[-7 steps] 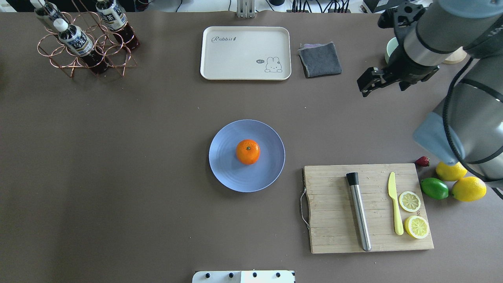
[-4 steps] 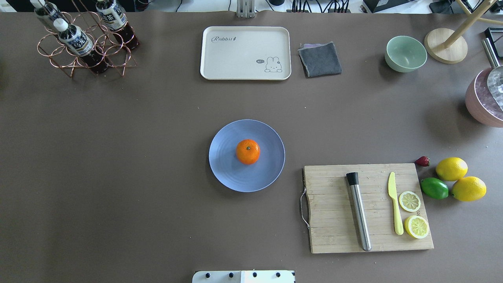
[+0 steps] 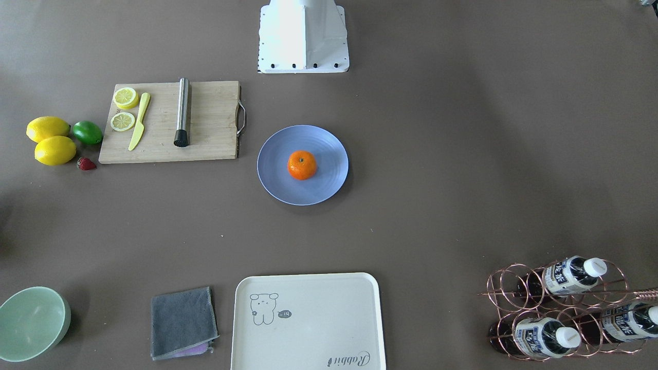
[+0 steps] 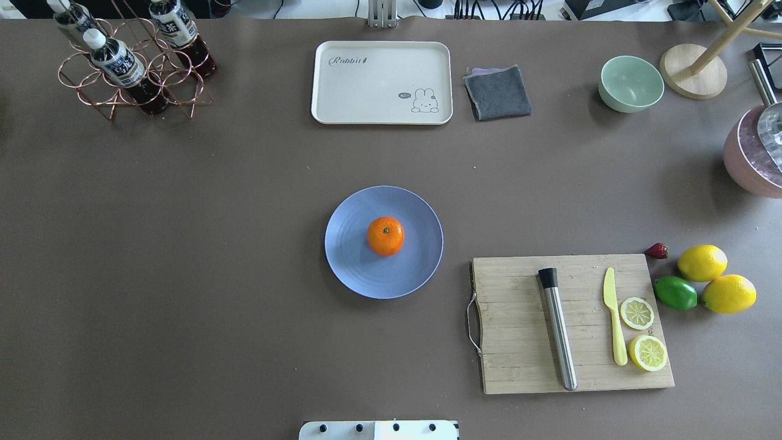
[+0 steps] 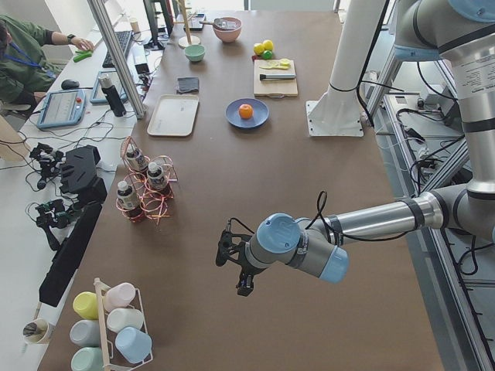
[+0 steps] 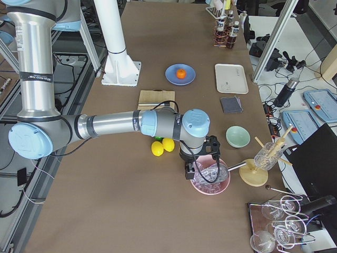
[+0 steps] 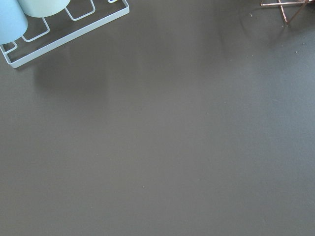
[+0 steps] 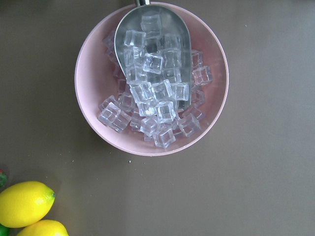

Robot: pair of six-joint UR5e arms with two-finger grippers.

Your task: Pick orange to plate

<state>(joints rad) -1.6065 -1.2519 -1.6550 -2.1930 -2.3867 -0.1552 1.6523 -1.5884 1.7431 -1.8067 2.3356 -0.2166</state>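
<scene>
The orange (image 4: 385, 236) sits stem-up on the plate (image 4: 354, 269), close to its centre, and the plate lies at about the middle of the tabletop (image 4: 183, 244), with nothing else touching either. Both arms are well apart from it. The left gripper (image 5: 237, 267) hangs over bare tabletop near the left end, not far from a copper bottle rack (image 5: 145, 192) and a white cup rack (image 5: 116, 328). The right gripper (image 6: 199, 161) hangs above a pink bowl (image 8: 84, 73) of ice cubes near the right end, with a metal scoop (image 8: 122, 39) lying in the bowl. Each gripper shows only in a side view, and its jaws stand wide open. Toward the robot's edge, right of the plate, lies a wooden cutting board (image 4: 513, 330) carrying a steel muddler (image 4: 557, 330), a yellow knife (image 4: 614, 324) and 2 lemon slices (image 4: 637, 313). Just off its right edge lie 2 lemons (image 4: 702, 262), 1 lime (image 4: 675, 293) and a strawberry (image 4: 657, 250). Along the far edge are a cream tray (image 4: 382, 82), a grey cloth (image 4: 498, 91) and a mint-green bowl (image 4: 630, 84).
</scene>
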